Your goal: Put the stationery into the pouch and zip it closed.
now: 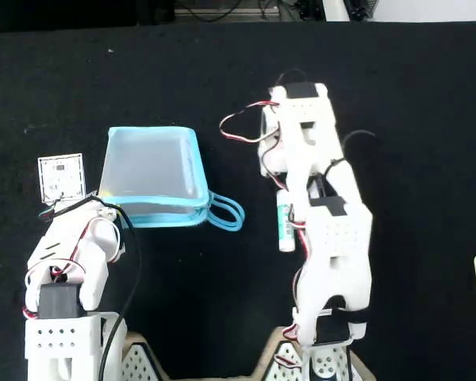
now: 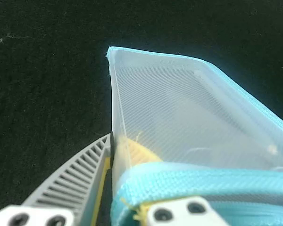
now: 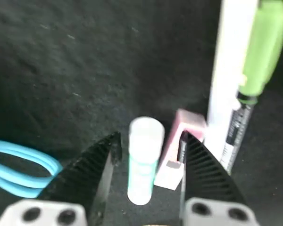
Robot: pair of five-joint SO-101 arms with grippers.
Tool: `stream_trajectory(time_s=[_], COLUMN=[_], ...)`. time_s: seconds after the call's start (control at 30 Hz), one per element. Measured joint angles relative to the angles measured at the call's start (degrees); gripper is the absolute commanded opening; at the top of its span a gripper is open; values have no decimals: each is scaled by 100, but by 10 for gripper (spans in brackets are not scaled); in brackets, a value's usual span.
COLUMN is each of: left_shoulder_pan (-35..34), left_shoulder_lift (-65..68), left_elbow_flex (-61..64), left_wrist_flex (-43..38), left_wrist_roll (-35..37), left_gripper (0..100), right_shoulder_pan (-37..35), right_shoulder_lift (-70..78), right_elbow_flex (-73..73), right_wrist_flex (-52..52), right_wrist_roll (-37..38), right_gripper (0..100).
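Right wrist view, says the one nearest the arms: the right end effector has its fingers apart, and the glue stick lies between them on the surface. The stick's long axis runs in line with the fingers, so they would close across its width. A pink eraser sits just beside the stick, close against one finger, with the pen beyond it.

The other, standing opposite: And the pouch?

First: Off to the left of the stick, well apart from it, with its blue loop in between. The left end effector is clamped on the pouch's near corner.

Other: So the right arm is the nearer one. The eraser is crowding that finger. It could get nudged, I'd guess.
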Motion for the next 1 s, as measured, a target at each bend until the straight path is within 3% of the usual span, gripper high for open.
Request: stream_trajectory(time_s=[0.2,0.47,0.53,0.63,1.0], left_shoulder_pan=[0,0,0,0,0], left_shoulder_lift=[0,0,0,0,0], left_elbow_flex=[0,0,0,0,0], left_wrist_flex=[0,0,0,0,0], left_wrist_roll=[0,0,0,0,0], left_gripper=[30,30,30,30,30], right_shoulder_pan=[-360,-149,-97,-97,-35], right_shoulder_lift=[79,396,571,633,352], right_elbow_flex=[-141,-141,-141,-158,97], right_wrist_flex=[0,0,0,0,18], right_wrist_roll=[193,281,431,554,571], right_gripper=[184,182,146,5,10])
